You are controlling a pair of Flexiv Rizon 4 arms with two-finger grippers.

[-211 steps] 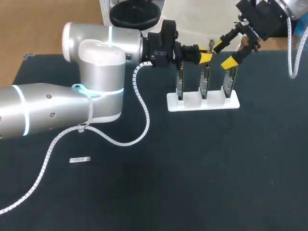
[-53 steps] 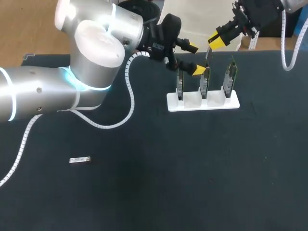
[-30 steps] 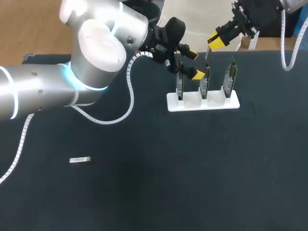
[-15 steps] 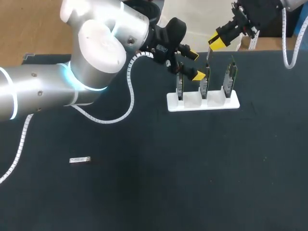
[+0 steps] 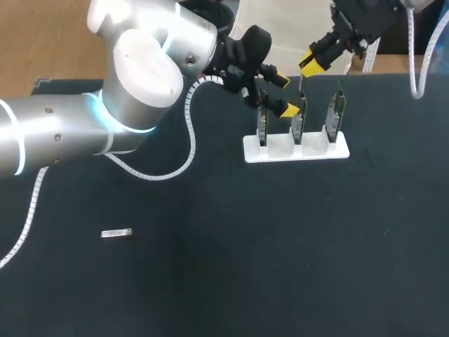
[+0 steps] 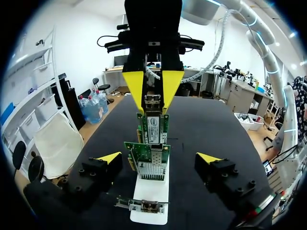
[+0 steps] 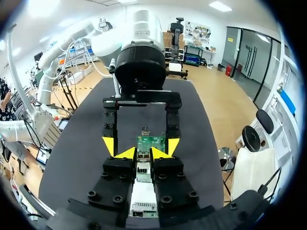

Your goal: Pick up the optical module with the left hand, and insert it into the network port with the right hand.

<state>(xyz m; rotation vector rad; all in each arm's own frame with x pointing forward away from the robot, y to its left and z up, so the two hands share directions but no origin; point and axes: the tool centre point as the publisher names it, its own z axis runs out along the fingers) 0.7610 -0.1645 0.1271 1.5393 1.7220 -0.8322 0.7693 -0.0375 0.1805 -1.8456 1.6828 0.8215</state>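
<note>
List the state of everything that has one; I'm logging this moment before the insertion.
left gripper: open, empty, by the cards.
right gripper: shut on held module.
module on table: lying flat, untouched.
three cards: upright in white rack.

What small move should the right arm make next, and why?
Probably ease the right gripper straight down. Its fingers are shut on a small silver optical module held right above the metal port of a green circuit board standing in the white holder, so a short descent looks like what would seat it. The left gripper is open beside the boards.
</note>
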